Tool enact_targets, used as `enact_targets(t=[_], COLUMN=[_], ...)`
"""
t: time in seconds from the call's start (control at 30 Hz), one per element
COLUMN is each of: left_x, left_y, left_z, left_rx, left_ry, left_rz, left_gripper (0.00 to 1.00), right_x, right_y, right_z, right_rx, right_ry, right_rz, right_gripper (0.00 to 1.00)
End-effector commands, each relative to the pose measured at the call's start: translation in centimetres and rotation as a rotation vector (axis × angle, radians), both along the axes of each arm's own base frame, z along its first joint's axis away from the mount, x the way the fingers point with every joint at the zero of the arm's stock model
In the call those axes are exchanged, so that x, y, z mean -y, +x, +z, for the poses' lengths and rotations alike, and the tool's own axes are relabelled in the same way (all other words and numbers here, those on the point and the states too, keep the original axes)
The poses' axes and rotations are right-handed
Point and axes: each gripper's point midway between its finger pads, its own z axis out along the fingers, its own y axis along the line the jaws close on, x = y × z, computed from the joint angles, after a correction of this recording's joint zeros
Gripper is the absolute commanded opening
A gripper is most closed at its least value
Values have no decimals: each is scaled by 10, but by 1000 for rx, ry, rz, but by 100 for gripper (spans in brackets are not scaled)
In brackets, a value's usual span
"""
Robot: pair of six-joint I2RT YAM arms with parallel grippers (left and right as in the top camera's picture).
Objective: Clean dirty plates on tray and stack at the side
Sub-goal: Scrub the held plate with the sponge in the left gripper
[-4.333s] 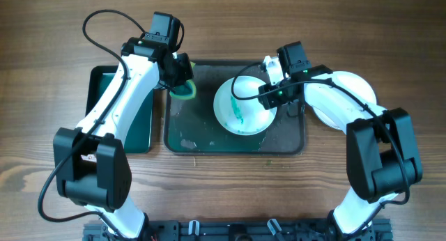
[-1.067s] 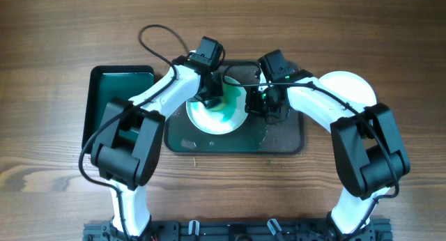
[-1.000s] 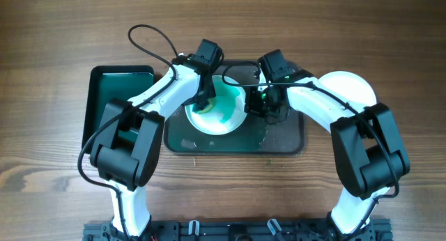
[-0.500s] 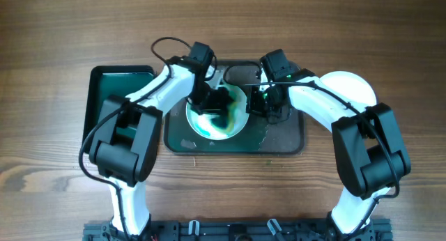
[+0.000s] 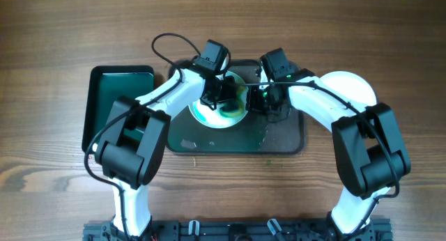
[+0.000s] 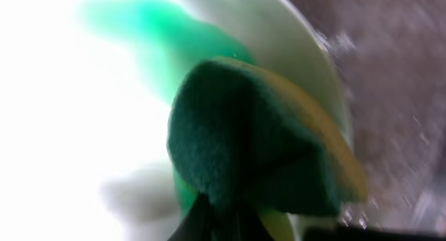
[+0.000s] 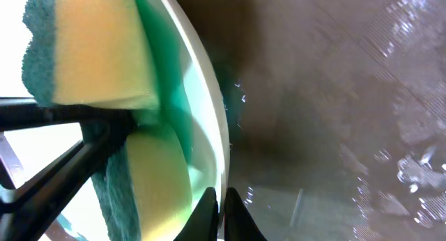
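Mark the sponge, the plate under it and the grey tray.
sponge (image 6: 258,136): left wrist view, on its green scouring face.
plate (image 5: 203,117): overhead view, on the exposed lower-left part.
grey tray (image 5: 287,138): overhead view, on the bare floor near its right end.

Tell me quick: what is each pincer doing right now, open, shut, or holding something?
Left pincer: closed, holding the sponge against the plate.
Right pincer: closed, gripping the plate's rim.

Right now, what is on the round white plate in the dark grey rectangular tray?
A green-and-yellow sponge, gripped by the left hand, presses on the round white plate over a teal-green smear. The right hand pinches its rim. Whatever lies under the sponge is covered.
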Motion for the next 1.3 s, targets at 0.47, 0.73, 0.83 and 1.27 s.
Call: enact_targets(t=[0.47, 0.73, 0.83, 1.27], left_x=[-22, 36, 20, -156], left_y=[-83, -77, -43, 42], left_z=[-12, 21, 3, 15], left_rx=[-307, -162, -71, 313], left_ry=[28, -347, -174, 795], left_rz=[-227, -471, -349, 411], left_gripper=[4, 4, 4, 4], right_x=[1, 0, -1, 0], right_y=[-7, -7, -8, -8], right_z=[-5, -5, -4, -4], right_rx=[-26, -24, -22, -20], right_ry=[-9, -6, -3, -4], right_rz=[18, 24, 31, 36], right_gripper=[4, 4, 4, 4])
